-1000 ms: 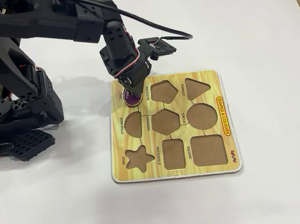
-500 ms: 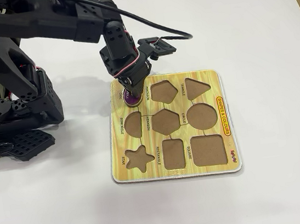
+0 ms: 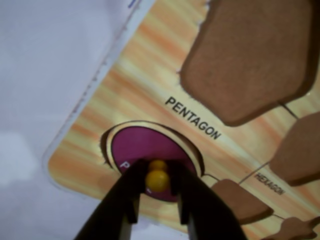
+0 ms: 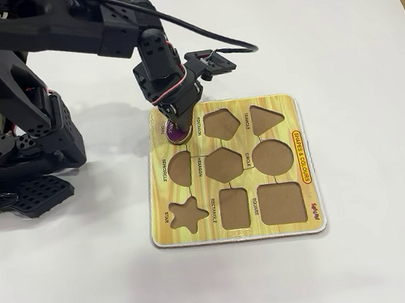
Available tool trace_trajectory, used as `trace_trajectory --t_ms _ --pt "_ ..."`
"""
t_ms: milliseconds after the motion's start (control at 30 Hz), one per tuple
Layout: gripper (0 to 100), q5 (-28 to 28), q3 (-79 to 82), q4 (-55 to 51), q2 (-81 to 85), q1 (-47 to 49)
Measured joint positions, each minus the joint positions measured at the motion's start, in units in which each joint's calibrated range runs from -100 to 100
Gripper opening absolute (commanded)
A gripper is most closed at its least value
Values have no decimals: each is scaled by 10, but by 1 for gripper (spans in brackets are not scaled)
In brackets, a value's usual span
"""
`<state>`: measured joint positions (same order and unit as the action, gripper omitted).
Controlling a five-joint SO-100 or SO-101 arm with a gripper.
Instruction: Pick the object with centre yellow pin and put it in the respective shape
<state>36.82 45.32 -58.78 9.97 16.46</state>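
The purple oval piece (image 3: 142,145) with its yellow pin (image 3: 158,180) lies in the oval recess (image 3: 196,154) at the corner of the yellow wood-grain board (image 3: 150,65), beside the PENTAGON label. My gripper (image 3: 157,168) comes in from the bottom edge, its two dark fingers pressed against either side of the pin. In the fixed view the gripper (image 4: 175,124) points down at the board's far left corner, and only a purple sliver of the piece (image 4: 181,134) shows under it.
The board (image 4: 288,121) lies flat on a white table, with its other brown cutouts bare: pentagon (image 4: 221,124), triangle, hexagon, circle (image 4: 273,157), star, rectangle, square. The arm's black base (image 4: 22,145) stands left of the board.
In the fixed view the gripper has hardly moved. The purple piece stays at the board's corner recess.
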Motion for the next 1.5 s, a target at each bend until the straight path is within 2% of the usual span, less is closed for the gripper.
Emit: trace_trajectory --t_ms 467,700,1267,1500 --pt "5 -24 0 1 0 1" --pt "15 -24 0 1 0 5" --pt "15 -21 1 0 39 78" --pt "15 45 5 -1 109 79"
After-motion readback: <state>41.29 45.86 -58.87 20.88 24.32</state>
